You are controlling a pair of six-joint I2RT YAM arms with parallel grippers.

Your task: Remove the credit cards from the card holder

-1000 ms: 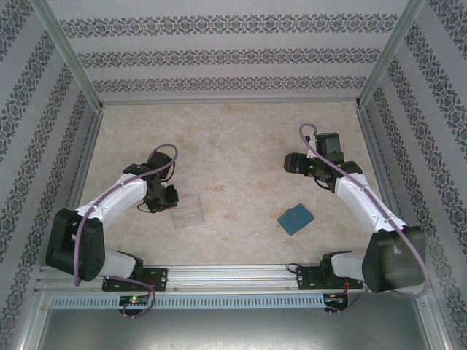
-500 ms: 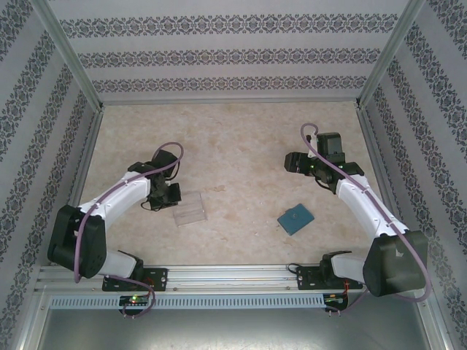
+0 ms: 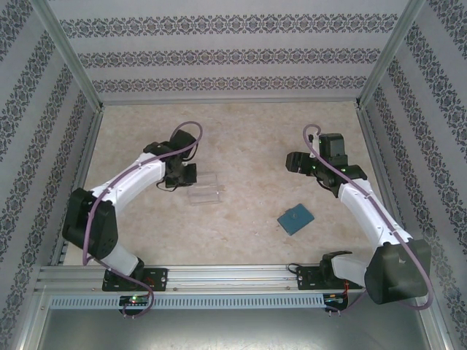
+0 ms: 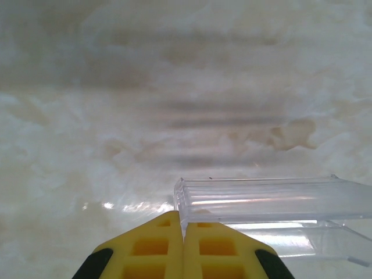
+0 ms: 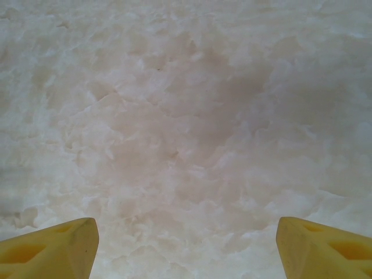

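**A:** The left gripper point(image 4: 183, 224) is clamped fully closed, apparently on the thin wall of the clear plastic tray point(image 4: 273, 200). That slick edge could slip free, or the tray could tip.

**B:** The right gripper point(image 5: 186, 238) hangs spread wide over bare desk point(image 3: 241, 146), holding nothing.

**A:** The card holder point(image 3: 295, 219) lies folded near the front, right of centre, well apart from both. Flat on that glossy marbled top, it may skid when nudged.

**B:** Patterned wallpaper panels point(image 3: 233, 51) box the desk in on three sides.
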